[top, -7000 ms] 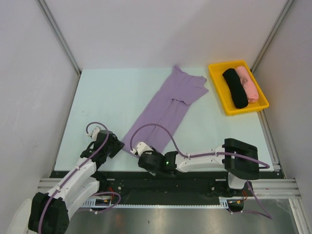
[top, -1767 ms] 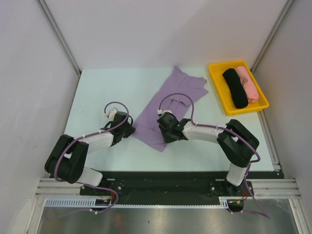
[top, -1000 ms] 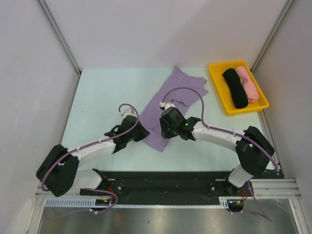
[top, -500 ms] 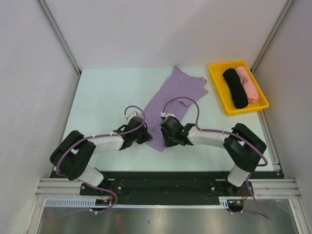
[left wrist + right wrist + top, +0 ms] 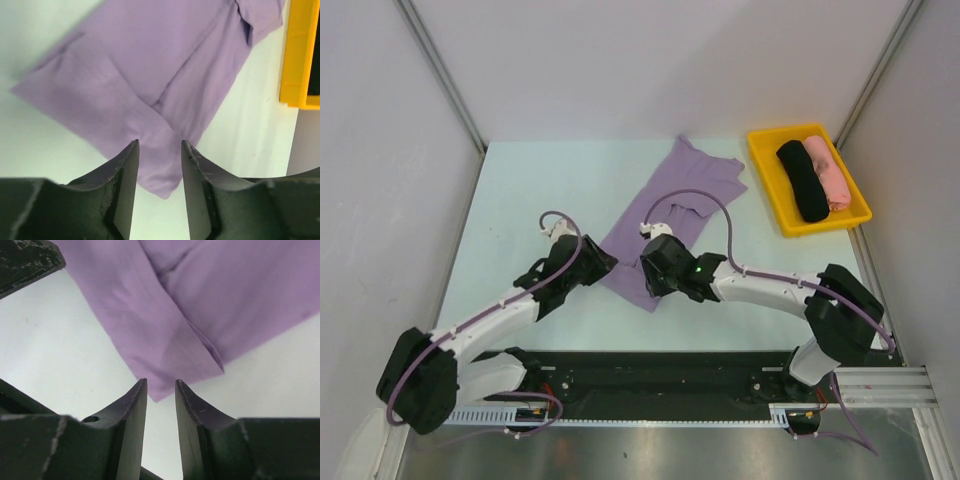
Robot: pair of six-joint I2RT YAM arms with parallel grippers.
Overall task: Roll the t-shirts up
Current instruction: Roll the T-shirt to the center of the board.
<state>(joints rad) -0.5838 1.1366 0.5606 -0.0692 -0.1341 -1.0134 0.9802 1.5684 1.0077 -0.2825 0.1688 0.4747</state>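
The lavender t-shirt lies as a long folded band. Its near end is just below my left tool and my right tool, and its long axis runs ahead and to the right. Both tools are narrow, holding nothing, and equally near that end. The tabletop is flat and the yellow tray stands well apart, so I judge there is room to roll forward.
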